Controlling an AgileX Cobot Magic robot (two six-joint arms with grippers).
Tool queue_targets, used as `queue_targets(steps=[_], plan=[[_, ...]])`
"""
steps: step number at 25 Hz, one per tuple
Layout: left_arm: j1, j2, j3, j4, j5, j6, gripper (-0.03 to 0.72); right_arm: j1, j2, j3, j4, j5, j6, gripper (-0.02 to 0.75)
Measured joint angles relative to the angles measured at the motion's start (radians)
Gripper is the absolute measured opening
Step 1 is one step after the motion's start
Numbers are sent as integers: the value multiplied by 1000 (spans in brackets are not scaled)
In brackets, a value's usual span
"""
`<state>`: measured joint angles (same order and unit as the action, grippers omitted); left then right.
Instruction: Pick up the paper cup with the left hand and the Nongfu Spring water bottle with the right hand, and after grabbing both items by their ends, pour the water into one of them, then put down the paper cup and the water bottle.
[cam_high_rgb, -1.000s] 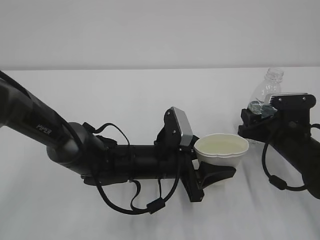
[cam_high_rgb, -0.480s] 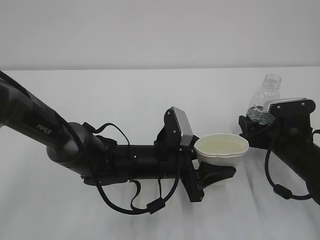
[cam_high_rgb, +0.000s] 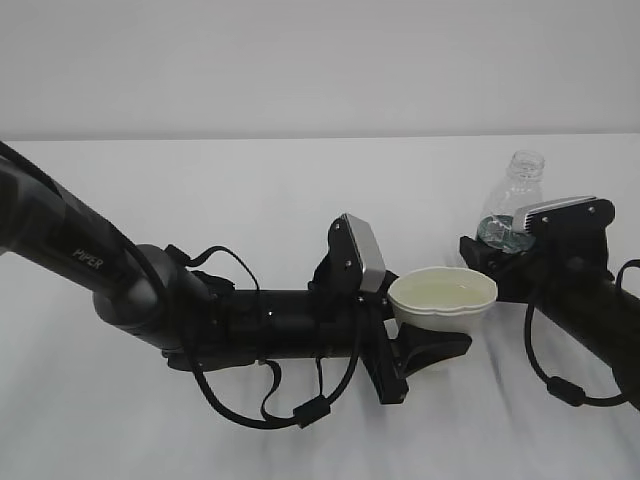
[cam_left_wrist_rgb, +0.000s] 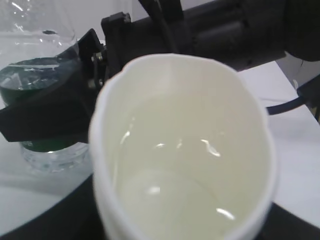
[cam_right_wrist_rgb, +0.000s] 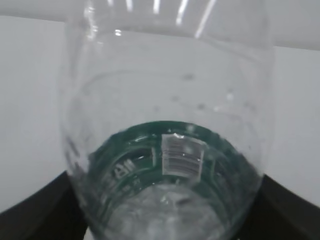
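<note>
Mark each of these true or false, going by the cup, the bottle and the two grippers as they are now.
1. The paper cup holds liquid. True.
2. The water bottle lies on its side. False: it stands upright.
3. The bottle has no cap. True.
4. The left gripper is empty. False: it holds the cup.
5. The cup stands left of the bottle in the exterior view. True.

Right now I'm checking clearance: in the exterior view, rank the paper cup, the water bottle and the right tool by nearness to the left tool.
1. Paper cup: held in the left tool.
2. Right tool: to the right, beyond the cup.
3. Water bottle: upright, farther right and back, between the right tool's jaws.
</note>
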<state>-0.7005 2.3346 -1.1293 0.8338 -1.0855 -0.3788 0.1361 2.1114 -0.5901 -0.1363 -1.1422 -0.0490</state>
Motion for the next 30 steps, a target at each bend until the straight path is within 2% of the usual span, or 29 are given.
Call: queue_targets(steps=[8, 17, 30], plan=[[0, 0, 0, 0, 0, 0, 391, 0, -2, 44, 14, 0, -2, 588], [0, 0, 0, 0, 0, 0, 391, 0, -121, 121, 31, -2, -2, 589], [0, 0, 0, -8, 0, 5, 391, 0, -256, 329, 52, -4, 17, 588]])
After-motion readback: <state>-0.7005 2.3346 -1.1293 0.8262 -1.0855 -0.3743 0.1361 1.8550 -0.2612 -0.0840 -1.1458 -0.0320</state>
